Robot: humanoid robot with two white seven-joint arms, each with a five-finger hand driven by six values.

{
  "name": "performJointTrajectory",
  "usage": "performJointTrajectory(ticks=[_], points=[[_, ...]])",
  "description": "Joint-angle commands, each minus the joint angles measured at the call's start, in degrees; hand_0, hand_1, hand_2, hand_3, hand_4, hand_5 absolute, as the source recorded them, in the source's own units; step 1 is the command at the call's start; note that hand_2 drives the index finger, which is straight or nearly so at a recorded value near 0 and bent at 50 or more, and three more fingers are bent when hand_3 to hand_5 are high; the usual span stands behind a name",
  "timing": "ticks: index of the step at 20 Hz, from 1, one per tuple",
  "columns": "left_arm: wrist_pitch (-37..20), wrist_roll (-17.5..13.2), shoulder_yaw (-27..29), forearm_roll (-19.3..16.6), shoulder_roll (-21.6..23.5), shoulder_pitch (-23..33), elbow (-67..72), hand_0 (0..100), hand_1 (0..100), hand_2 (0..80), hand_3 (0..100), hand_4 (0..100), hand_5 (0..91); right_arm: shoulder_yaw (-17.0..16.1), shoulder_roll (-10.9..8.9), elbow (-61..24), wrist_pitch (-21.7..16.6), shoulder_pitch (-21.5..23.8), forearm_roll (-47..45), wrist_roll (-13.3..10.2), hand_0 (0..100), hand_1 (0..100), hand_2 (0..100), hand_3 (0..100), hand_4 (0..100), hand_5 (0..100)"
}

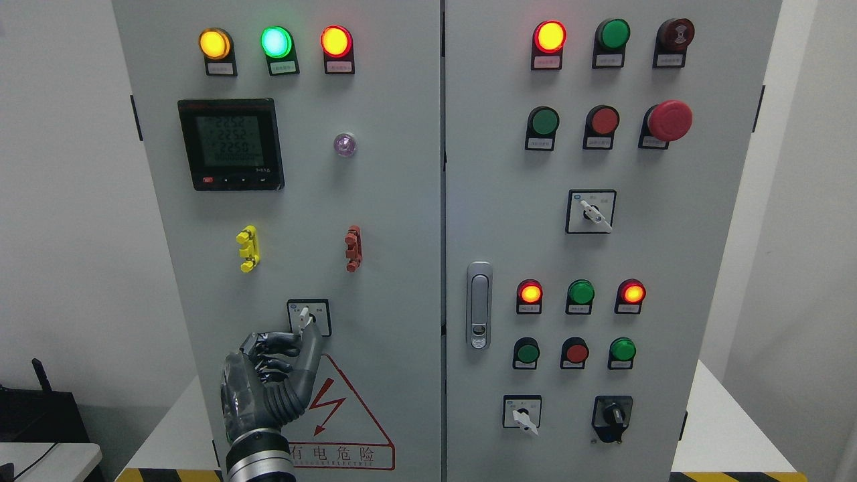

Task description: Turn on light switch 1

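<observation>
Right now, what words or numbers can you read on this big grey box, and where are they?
"有电危险": red frame under the lightning warning triangle, beside the left robot hand at the rotary switch.
"2252", "2252", "2250" or so: meter screen, digits blurry, so not certain.
Small red line under the Chinese words: too blurred to read.
Tags under the lamps and buttons: too small.
Marks around the switches: too small.

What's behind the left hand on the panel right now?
Behind the left hand is the warning sign; the hand covers its left part. The fingertips overlap the lower edge of the rotary switch. Whether they grip its lever cannot be seen.
</observation>
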Motion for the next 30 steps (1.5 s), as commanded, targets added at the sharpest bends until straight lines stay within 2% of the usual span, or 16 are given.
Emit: performJointTrajectory(ticks=[1, 30], points=[[0.33, -0.04, 0.38, 0.02, -0.16, -0.46, 0.36, 20, 55, 52.9, 69, 73, 57.8, 0.97, -0.04, 0.0, 0.0, 0.0, -1.41, 0.03, 12, 39, 0, 0, 0, 0], [2.09, -0.22, 0.03, 0.2, -0.07, -1.69, 0.8, 22, 52, 54.9, 70, 74, 57.6, 0.97, -0.04, 0.0, 0.0, 0.0, -1.41, 0.03, 12, 39, 0, 0, 0, 0]])
